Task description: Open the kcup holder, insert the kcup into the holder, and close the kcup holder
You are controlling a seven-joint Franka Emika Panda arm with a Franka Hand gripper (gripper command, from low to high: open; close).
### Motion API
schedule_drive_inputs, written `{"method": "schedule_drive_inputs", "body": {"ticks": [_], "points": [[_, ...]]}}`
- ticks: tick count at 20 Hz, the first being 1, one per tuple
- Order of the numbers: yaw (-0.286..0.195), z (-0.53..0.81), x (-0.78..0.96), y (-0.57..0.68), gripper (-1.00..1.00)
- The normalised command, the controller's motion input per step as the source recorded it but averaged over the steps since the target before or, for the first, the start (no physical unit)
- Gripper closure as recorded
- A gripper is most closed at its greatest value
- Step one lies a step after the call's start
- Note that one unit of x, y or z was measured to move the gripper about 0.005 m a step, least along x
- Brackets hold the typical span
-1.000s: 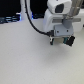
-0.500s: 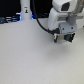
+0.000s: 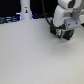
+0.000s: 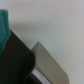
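Observation:
In the exterior view my gripper (image 3: 62, 33) hangs low over the table at the exterior view's right, below the white arm. A small green patch shows at the fingertips, the covering of the gripper's own fingers. The dark mass around it merges with the gripper, so the kcup holder cannot be told apart there. The wrist view shows a black boxy corner, part of the gripper itself (image 4: 15, 60), very close, with a pale grey panel (image 4: 50, 65) beside it. A teal-green shape (image 4: 3, 27) sits at the picture's edge. The jaws' state is hidden.
The arm's white base column with a dark mark (image 3: 25, 10) stands at the back on the exterior view's left. Dark clutter lines the back edge (image 3: 10, 20). The white tabletop (image 3: 30, 55) spreads across the front.
The gripper has risen a little and shifted slightly toward the back over the last second. The arm's base has not moved.

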Motion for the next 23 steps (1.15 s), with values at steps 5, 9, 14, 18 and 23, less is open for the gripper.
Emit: {"method": "schedule_drive_inputs", "body": {"ticks": [5, 9, 14, 18, 23], "points": [[0.021, 0.01, -0.9, 0.55, -1.0], [0.022, 0.02, -0.84, 0.55, -1.0], [0.038, 0.64, -0.1, 0.39, -1.0], [0.023, 1.0, 0.29, 0.14, -1.0], [-0.007, 0.35, 0.11, 0.06, -1.0]]}}
